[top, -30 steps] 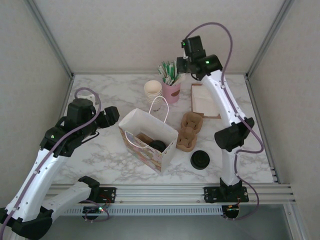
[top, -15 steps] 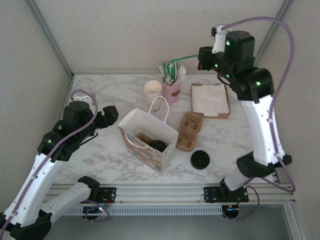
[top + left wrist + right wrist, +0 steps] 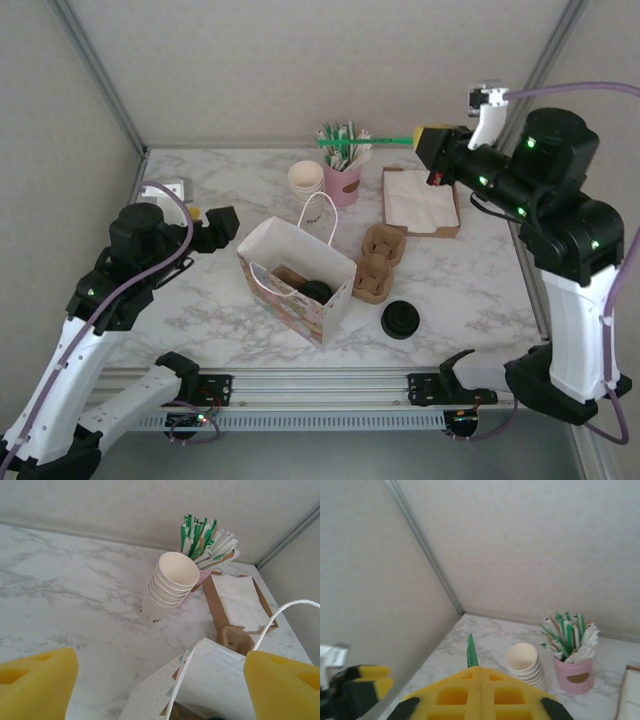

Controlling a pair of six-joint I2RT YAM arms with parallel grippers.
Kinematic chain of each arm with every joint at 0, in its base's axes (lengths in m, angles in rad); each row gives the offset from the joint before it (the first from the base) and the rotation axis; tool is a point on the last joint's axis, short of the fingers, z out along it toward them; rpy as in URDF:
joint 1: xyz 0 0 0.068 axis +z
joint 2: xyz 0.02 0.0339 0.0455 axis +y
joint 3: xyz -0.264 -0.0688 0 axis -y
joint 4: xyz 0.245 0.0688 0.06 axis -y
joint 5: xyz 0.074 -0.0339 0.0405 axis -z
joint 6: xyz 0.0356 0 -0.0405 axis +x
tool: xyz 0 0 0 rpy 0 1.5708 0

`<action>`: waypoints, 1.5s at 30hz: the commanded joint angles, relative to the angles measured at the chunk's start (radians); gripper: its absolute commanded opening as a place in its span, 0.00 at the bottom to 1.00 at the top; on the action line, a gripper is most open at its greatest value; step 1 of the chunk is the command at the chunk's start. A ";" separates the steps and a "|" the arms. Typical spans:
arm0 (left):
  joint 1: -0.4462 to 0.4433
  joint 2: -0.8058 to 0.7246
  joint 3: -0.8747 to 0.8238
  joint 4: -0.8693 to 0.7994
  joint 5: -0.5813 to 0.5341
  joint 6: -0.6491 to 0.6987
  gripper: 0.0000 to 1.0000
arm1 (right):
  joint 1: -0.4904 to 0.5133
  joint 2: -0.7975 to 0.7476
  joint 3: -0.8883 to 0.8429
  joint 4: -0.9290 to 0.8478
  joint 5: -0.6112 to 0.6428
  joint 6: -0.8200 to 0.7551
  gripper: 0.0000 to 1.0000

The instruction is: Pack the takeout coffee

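Standing upright inside the paper bag [image 3: 300,305], the takeout coffee [image 3: 316,291] turns its round black lid straight up at the overhead camera. Its long axis therefore runs vertically, top toward the bag's open mouth. It sits at the 4 o'clock end of the bag's interior, against the brown cardboard of a cup carrier [image 3: 289,274]. The bag's near wall hides the cup body, so whether it sits in a pocket cannot be told. The bag stands mid-table, its mouth stretching from 10 o'clock to 4 o'clock. The left gripper [image 3: 215,228] hovers at the bag's 9 o'clock, its yellow pads spread wide apart around nothing. The right gripper [image 3: 420,138] is raised at 1 o'clock, pads pressed together on a green-wrapped straw [image 3: 372,141] that lies level and points toward 9 o'clock. The straw's tip is over the pink cup [image 3: 343,184] stuffed with more straws. A stack of paper cups [image 3: 306,180] leans just beside that cup, and a napkin box [image 3: 420,198] lies at its 3 o'clock. A second cup carrier [image 3: 378,262] lies touching the bag's 3 o'clock side, with a loose black lid [image 3: 400,320] near it at 5 o'clock. The tabletop [image 3: 200,290] is white marble veined grey. Pale textured walls [image 3: 300,60] close three sides, an aluminium post [image 3: 97,72] stands in each far corner, and an aluminium rail [image 3: 330,378] runs along 6 o'clock.
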 commanded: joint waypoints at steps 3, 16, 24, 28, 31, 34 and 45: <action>-0.010 0.025 -0.001 -0.002 0.004 -0.067 0.86 | 0.039 -0.042 -0.040 -0.045 -0.102 0.040 0.00; -0.011 -0.002 -0.033 -0.030 -0.063 -0.195 0.86 | 0.215 -0.033 -0.143 -0.142 -0.024 0.005 0.00; -0.010 -0.046 -0.074 -0.041 -0.074 -0.202 0.86 | 0.384 0.055 -0.170 -0.203 0.098 -0.051 0.00; -0.009 -0.062 -0.092 -0.054 -0.076 -0.202 0.86 | 0.423 0.102 -0.180 -0.206 0.139 -0.070 0.00; -0.010 -0.067 -0.102 -0.063 -0.064 -0.208 0.86 | 0.448 0.145 -0.180 -0.203 0.155 -0.085 0.00; -0.010 -0.074 -0.113 -0.065 -0.053 -0.211 0.86 | 0.459 0.185 -0.186 -0.191 0.164 -0.104 0.00; -0.010 -0.099 -0.160 -0.059 -0.049 -0.212 0.86 | 0.467 0.310 -0.243 -0.121 0.130 -0.101 0.00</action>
